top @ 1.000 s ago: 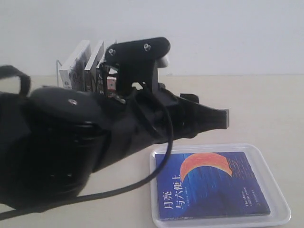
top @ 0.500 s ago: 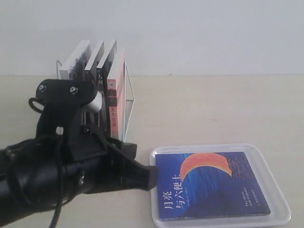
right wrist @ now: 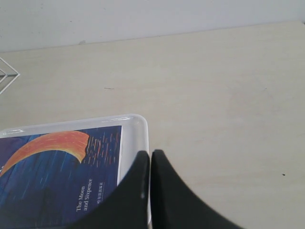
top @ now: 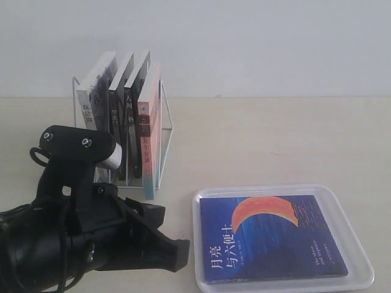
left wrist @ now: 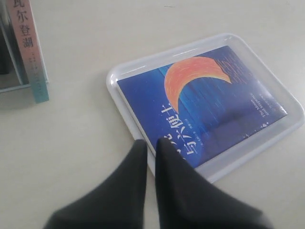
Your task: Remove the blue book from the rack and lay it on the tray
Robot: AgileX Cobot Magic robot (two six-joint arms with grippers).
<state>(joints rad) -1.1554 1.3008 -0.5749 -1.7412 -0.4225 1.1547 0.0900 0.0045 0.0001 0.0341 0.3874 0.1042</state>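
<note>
The blue book [top: 275,238], with its orange crescent facing up, lies flat inside the white tray [top: 263,188] at the front right. My left gripper [top: 177,256] hovers just left of the tray's near-left corner; in the left wrist view its fingers [left wrist: 138,157] are almost together with nothing between them, over the tray [left wrist: 167,50] rim and the book [left wrist: 205,105]. My right gripper [right wrist: 150,155] is shut and empty at the tray [right wrist: 136,143] edge beside the book [right wrist: 57,176]; the exterior view does not show it. The white wire rack [top: 168,110] stands at the back left.
The rack holds several upright books, among them a pink-and-teal-spined book [top: 149,146] in the slot nearest the tray and black-spined ones behind it. The pink spine [left wrist: 31,47] also shows in the left wrist view. The left arm's black bulk fills the lower left.
The left arm has pulled back from in front of the rack, down and to the lower left, uncovering the rack. The book and tray have not moved.
</note>
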